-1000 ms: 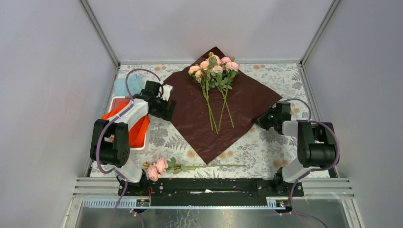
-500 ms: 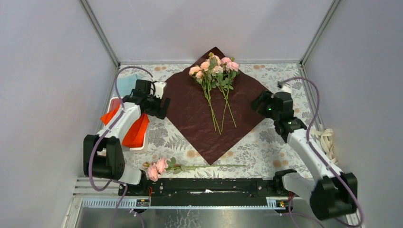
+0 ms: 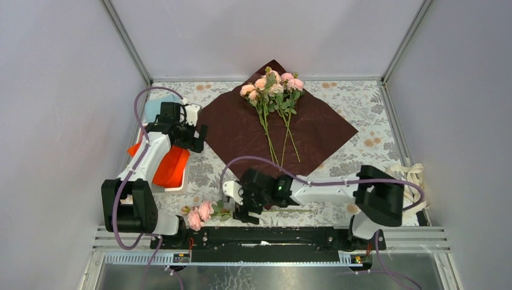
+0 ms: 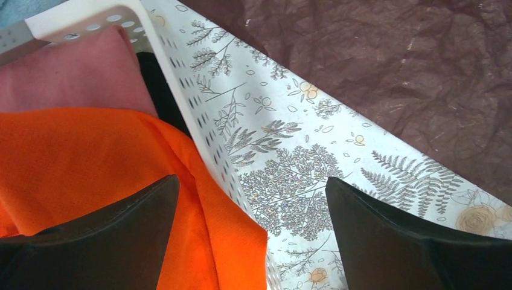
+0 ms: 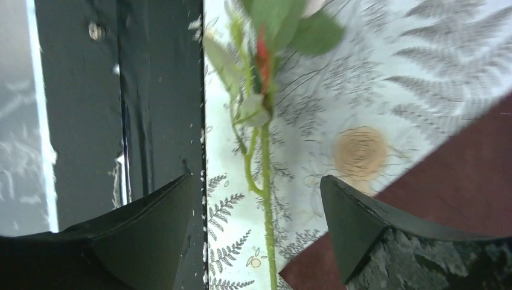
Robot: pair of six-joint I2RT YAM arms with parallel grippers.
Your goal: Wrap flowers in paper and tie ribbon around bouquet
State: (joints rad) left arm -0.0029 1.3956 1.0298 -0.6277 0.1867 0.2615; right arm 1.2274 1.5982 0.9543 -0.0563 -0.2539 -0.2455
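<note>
Pink roses (image 3: pixel 272 87) lay on the dark red paper (image 3: pixel 241 139) at the table's (image 3: pixel 362 96) far middle; another rose bunch (image 3: pixel 202 212) lay along the near edge. The right gripper (image 5: pixel 259 181) stood open over its stem, the left gripper (image 4: pixel 252 181) open above a white basket's (image 4: pixel 199 139) rim beside orange cloth (image 4: pixel 90 157).

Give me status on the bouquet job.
Left gripper open by basket. Right gripper open over stray rose. Other flowers on paper, unwrapped. Nothing blocking.

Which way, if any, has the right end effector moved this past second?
Yes. Right end effector swung left and nearer, from the dark red paper sheet's right corner to the stray rose.
</note>
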